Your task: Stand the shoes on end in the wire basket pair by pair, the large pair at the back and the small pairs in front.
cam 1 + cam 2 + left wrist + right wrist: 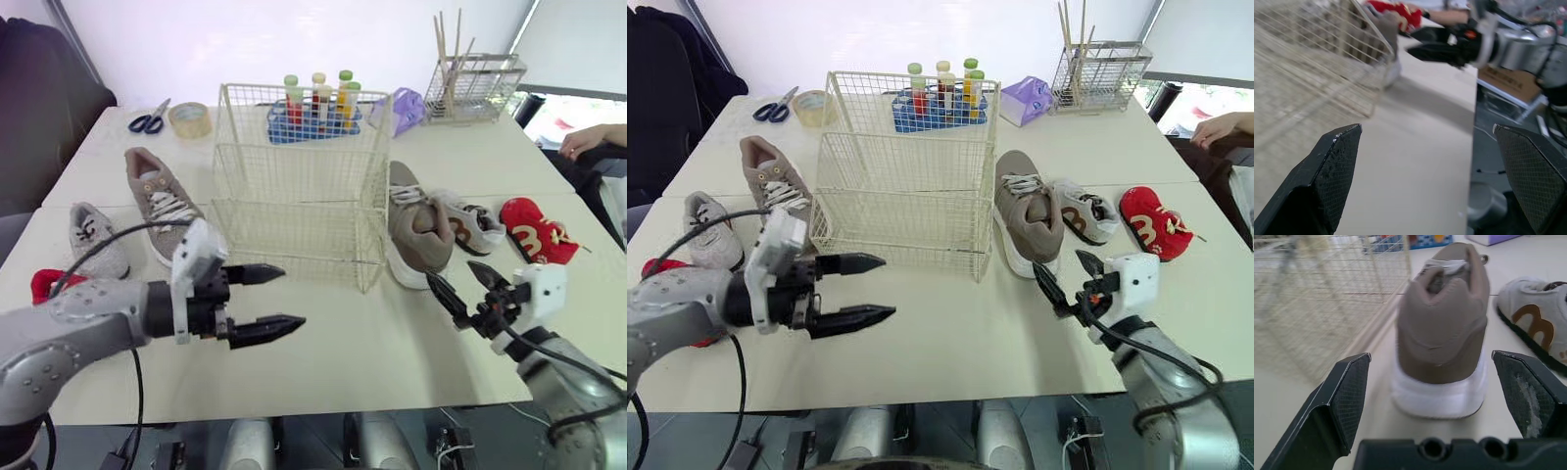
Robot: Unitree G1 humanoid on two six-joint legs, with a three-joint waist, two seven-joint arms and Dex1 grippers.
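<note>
Taupe shoe [1442, 333] lay just right of the empty basket [294, 176], heel toward your right gripper [453, 274] — fingers spread, like those of the left gripper [292, 296]. You'd likely have done best to pinch across the heel collar — not the sole — so it could tip upright.

Wire basket [299, 186]: cream, upright, mid-table before me.
Right taupe sneaker [416, 230]: on its sole, just right of the basket, heel toward me.
Left taupe sneaker [162, 201]: on its sole, left of the basket.
Grey sneaker [96, 238]: small, further left.
White-and-brown sneaker [470, 223]: small, beside the right taupe one.
Right red shoe [537, 233]: rightmost.
Left red shoe [44, 284]: near left.
</note>
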